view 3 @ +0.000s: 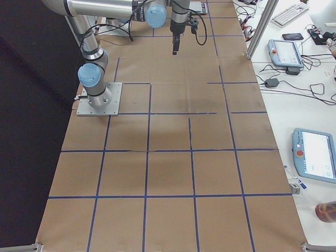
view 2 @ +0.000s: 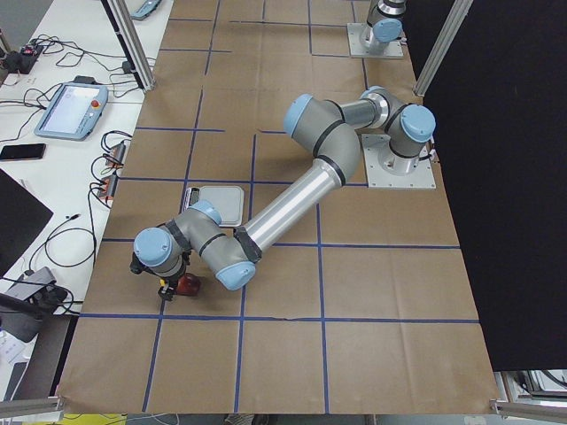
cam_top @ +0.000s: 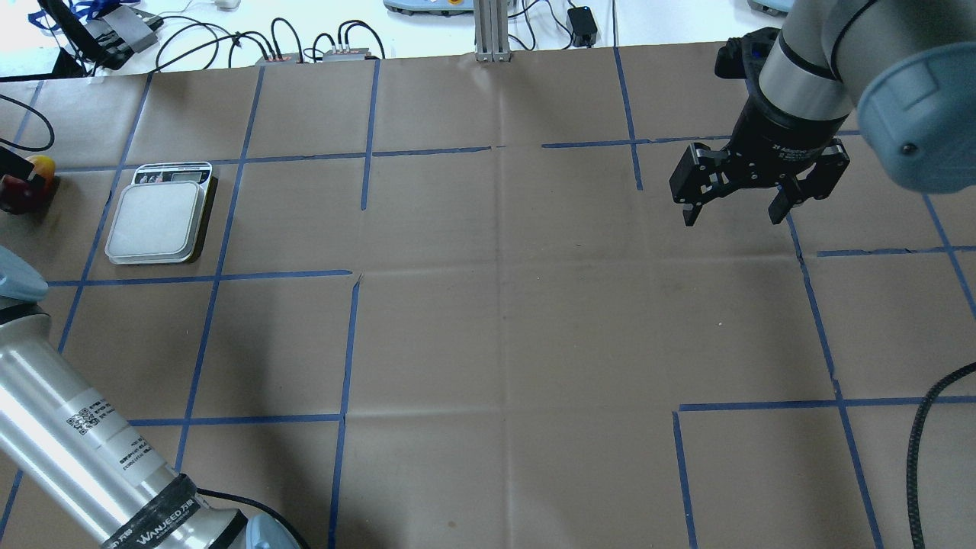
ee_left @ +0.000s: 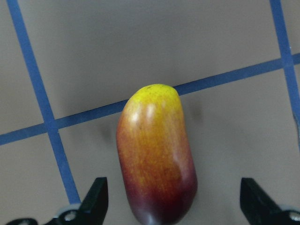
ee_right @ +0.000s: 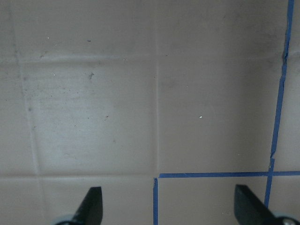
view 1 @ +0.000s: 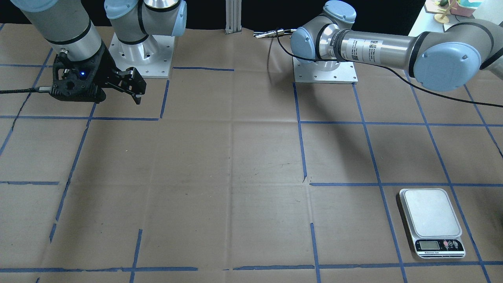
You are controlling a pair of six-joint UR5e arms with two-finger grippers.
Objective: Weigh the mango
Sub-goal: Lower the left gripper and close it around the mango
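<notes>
The mango (ee_left: 157, 154), dark red at the near end and yellow at the far end, lies on the brown paper across a blue tape line. My left gripper (ee_left: 173, 190) is open and straddles it, with both fingers well clear of its sides. In the overhead view the mango (cam_top: 40, 166) shows at the far left edge, left of the scale (cam_top: 156, 217). The scale, white with a bare platform, also shows in the front-facing view (view 1: 430, 220). My right gripper (cam_top: 736, 206) is open and empty, hanging above the table far from both.
Blue tape lines grid the brown paper on the table (cam_top: 503, 305). The left arm's long tube (view 2: 292, 208) reaches over the table beside the scale. Cables and controller pendants (view 3: 286, 52) lie on the white bench beyond the table edge.
</notes>
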